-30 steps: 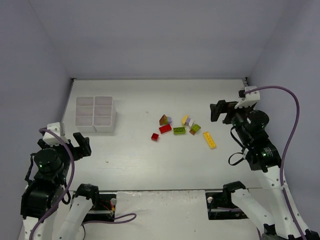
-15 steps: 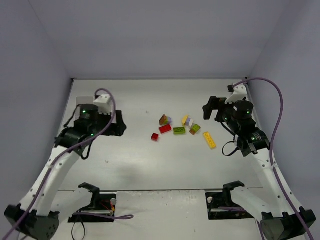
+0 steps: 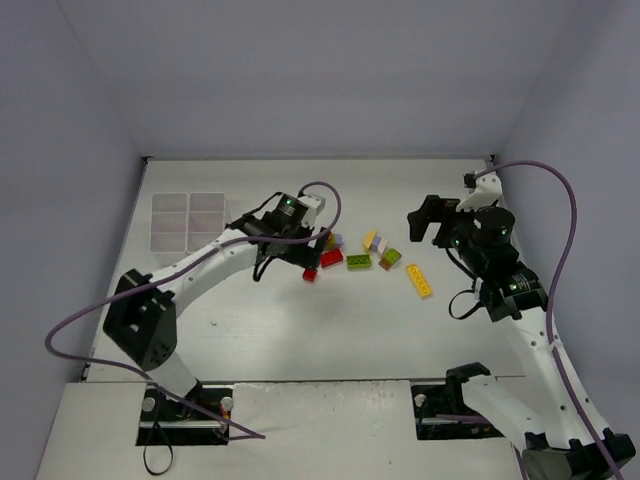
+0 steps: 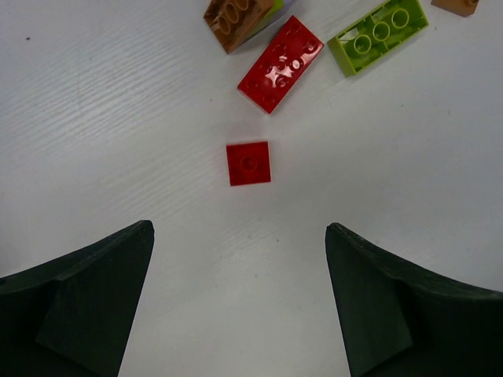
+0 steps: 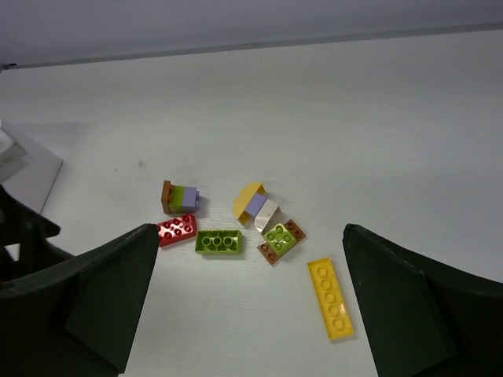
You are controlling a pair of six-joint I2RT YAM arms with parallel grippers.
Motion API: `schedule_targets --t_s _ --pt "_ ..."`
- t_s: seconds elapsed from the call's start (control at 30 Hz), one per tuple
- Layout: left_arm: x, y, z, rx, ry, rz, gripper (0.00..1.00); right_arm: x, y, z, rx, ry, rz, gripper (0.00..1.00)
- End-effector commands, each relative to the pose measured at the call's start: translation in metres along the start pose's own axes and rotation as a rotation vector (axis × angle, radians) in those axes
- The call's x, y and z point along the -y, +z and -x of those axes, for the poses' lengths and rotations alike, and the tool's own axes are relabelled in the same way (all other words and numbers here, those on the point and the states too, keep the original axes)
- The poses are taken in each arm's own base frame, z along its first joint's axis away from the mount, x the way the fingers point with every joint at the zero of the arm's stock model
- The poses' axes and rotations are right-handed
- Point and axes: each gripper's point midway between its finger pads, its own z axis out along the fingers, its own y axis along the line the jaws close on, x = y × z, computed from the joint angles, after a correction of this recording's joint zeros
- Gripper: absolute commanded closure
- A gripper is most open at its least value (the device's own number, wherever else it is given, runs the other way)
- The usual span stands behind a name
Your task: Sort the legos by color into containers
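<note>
The left end effector (image 4: 238,229) is held wide open above the desk (image 3: 300,320), and nothing is gripped between its two dark fingers (image 4: 102,290). A small square red brick (image 4: 248,162) is seen lying flat just ahead of the open gap, roughly centred between the fingers and touched by neither. Further ahead, a longer red brick (image 4: 280,64) is set at an angle. A lime green brick (image 4: 380,35) is placed to that brick's right, and a brown-orange brick (image 4: 236,17) is found at the far edge of the wrist view. The white divided tray (image 3: 188,222) is located well off to the left of this end effector, toward the far left part of the desk; no brick can be made out in its compartments.

The right end effector (image 5: 250,227) is likewise spread wide and is holding nothing. It is raised to the right of the bricks and pointed toward them. In its wrist view, the long yellow brick (image 5: 329,298) is seen nearest, lying flat close to the right finger. Beyond the yellow brick, a green piece on a brown base (image 5: 279,238) and a touching cluster of yellow, lilac and white pieces (image 5: 255,206) are grouped together. A small stack of brown, green and lilac (image 5: 179,198) is placed further left, closer to the left finger.
</note>
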Motion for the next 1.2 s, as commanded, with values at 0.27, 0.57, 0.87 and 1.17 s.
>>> schedule_targets --t_s 0.27,0.57,0.87,1.17 --pt "0.018 0.061 0.017 -0.063 -0.019 0.050 0.17 -0.006 -0.014 0.015 0.060 0.043 0.017 0.00" --pt "0.027 0.091 0.001 -0.131 -0.018 0.046 0.30 -0.002 -0.019 0.012 0.061 0.048 -0.002 0.00" --pt "0.012 0.109 -0.012 -0.167 -0.037 0.152 0.63 0.000 -0.020 0.011 0.059 0.037 -0.009 0.00" --pt "-0.002 0.079 0.001 -0.090 -0.059 0.223 0.98 -0.001 -0.019 0.011 0.056 0.028 -0.006 0.00"
